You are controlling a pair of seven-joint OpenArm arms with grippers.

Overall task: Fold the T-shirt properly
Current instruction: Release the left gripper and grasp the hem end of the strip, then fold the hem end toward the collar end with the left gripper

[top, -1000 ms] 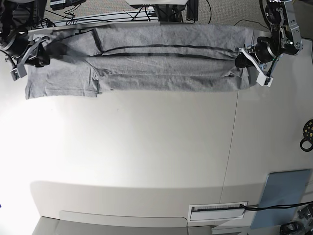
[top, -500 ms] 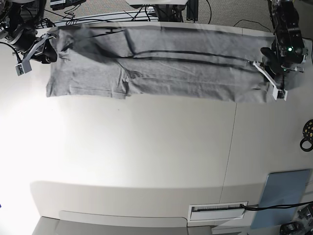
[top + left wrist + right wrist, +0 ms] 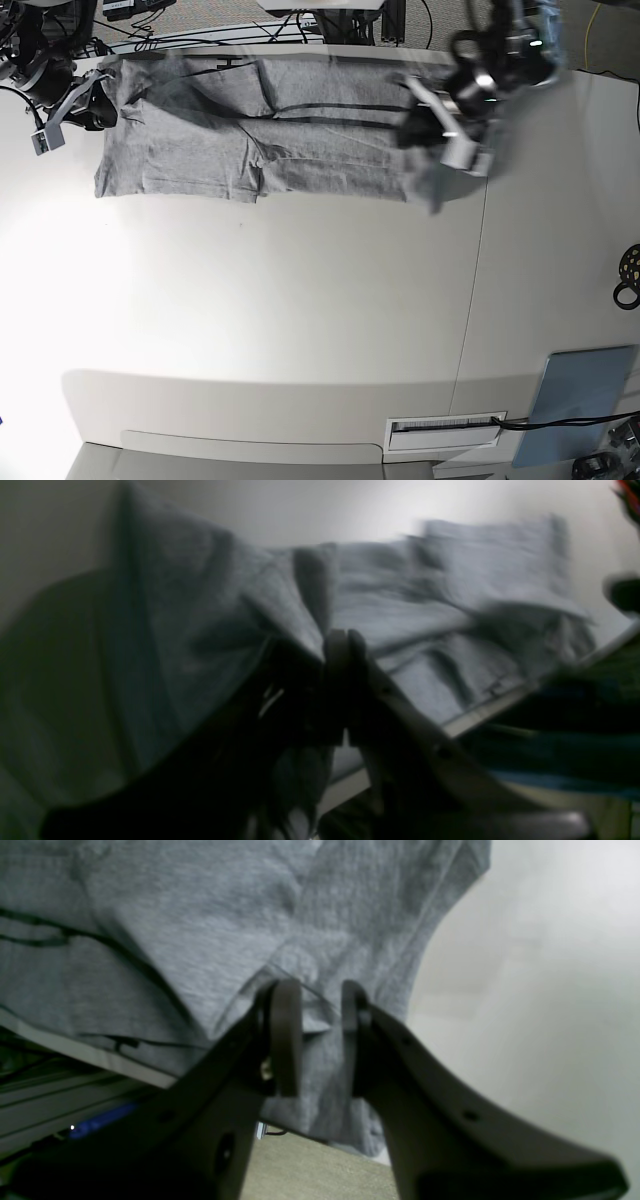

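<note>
From my seat the T-shirt (image 3: 300, 140) is lying as a long grey band along the far edge of the worktop (image 3: 300, 320), with thin dark lines running lengthwise across it.

Left end effector (image 3: 425, 125) is over the right-hand part of the shirt in the base view, blurry there, and it has a bunch of fabric lifted off the worktop, with a flap hanging below it. On the left wrist cam its tips (image 3: 342, 640) are pressed together with grey cloth (image 3: 210, 630) draped over them, so it's clenched on the shirt.

Right end effector (image 3: 95, 108) sits at the sleeve end, at the shirt's corner. Its wrist cam shows the 2 fingers (image 3: 287, 1005) part way apart with the shirt (image 3: 200, 930) beneath them, so it's not grasping the cloth.
</note>
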